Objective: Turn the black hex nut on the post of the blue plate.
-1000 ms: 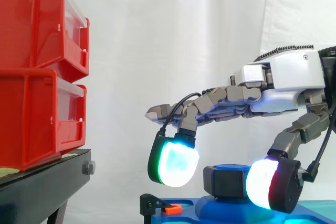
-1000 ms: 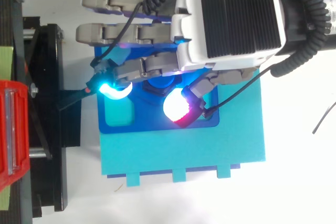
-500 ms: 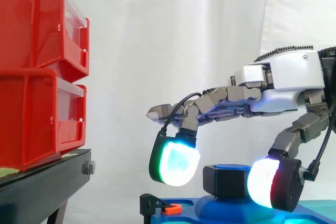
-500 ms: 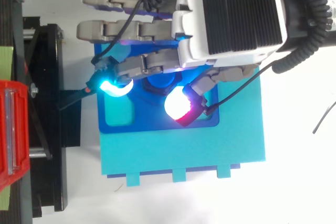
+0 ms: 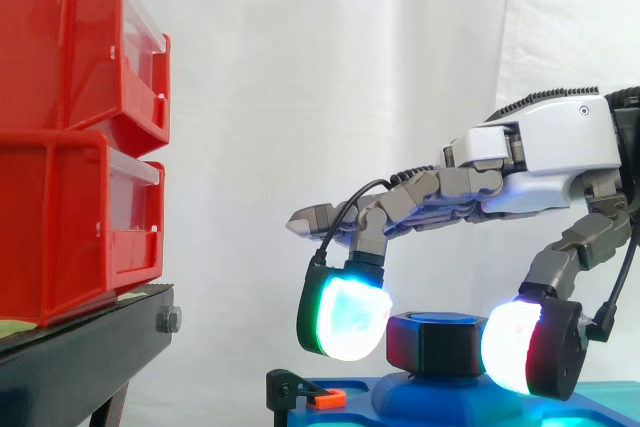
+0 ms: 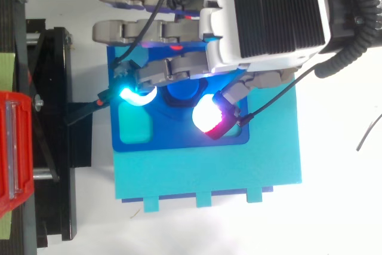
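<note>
While pinching the black hex nut (image 5: 435, 342) on the post (image 6: 182, 89) of the blue plate (image 6: 173, 138) between curled fingers (image 5: 345, 319) and thumb, seems at the gripping step; next calls for twisting the hand (image 5: 550, 142) without slipping off.

A white curtain (image 5: 350, 67) hung in soft folds behind, evenly lit. At the left, two red bins (image 5: 70, 137) sat stacked on a black stand (image 5: 80, 347).

You have nothing to read here: no lettering, number or sign can be made out on the red bins (image 5: 70, 137), the blue plate (image 6: 179, 138), the black hex nut (image 5: 435, 345) or the hand (image 5: 550, 147).
</note>
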